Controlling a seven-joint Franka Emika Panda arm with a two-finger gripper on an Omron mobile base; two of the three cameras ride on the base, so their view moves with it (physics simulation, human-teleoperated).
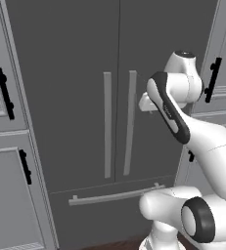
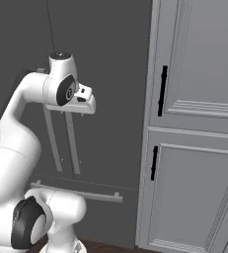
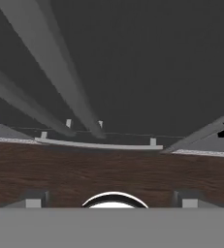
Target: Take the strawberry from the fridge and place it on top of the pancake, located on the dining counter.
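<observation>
Gripper (image 1: 143,103) wide open, nothing held, pointing down just in front of the right door handle (image 1: 130,122); fridge (image 1: 75,88) doors shut, so strawberry not visible, presumably inside. Handle looks stiff & smooth; prob. best grabbed mid-length, jaws across the bar; door likely heavy-ish. Strawberry, judging by kind: light, soft, bruisable; needs a gentle pinch. Hand view adds wood floor (image 3: 108,169) & drawer bar (image 3: 99,144) from above; base views give handles full length + side cabinets (image 2: 194,123).
</observation>
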